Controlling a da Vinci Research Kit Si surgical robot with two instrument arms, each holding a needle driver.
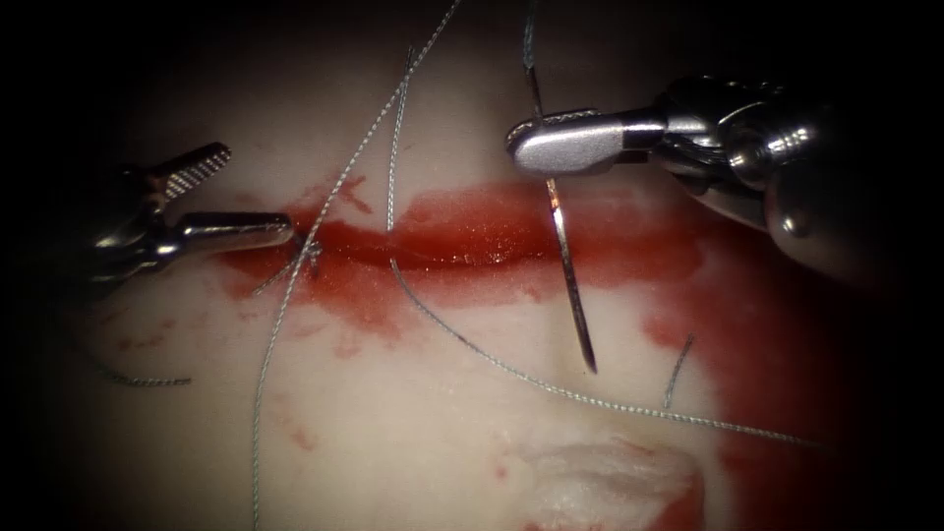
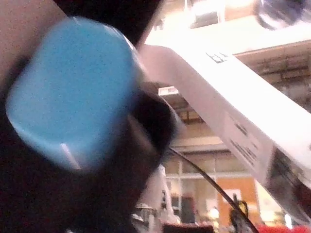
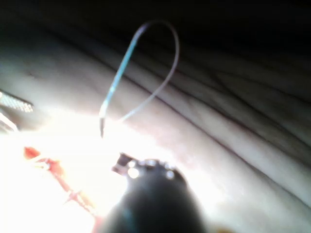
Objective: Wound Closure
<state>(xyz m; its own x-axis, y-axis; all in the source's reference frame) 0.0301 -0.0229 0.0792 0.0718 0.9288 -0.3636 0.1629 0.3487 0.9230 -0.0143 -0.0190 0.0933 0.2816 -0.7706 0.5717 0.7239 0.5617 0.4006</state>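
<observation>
While your right tool (image 1: pixel 551 146) clamps the needle (image 1: pixel 568 264) near its swaged end at the frame's upper middle, the curve hangs down across the cut (image 1: pixel 442 251), tip free of the tissue (image 1: pixel 393 433) below it. One knotted stitch (image 1: pixel 311 252) sits at the cut's left end; the rest, to its right, gapes amid red fluid (image 1: pixel 629 246), so most closing remains. Your left tool (image 1: pixel 241 192), centre left, stands open, holding nothing. Thread (image 1: pixel 511 372) trails to the lower right; where it meets the needle is hard to make out.
</observation>
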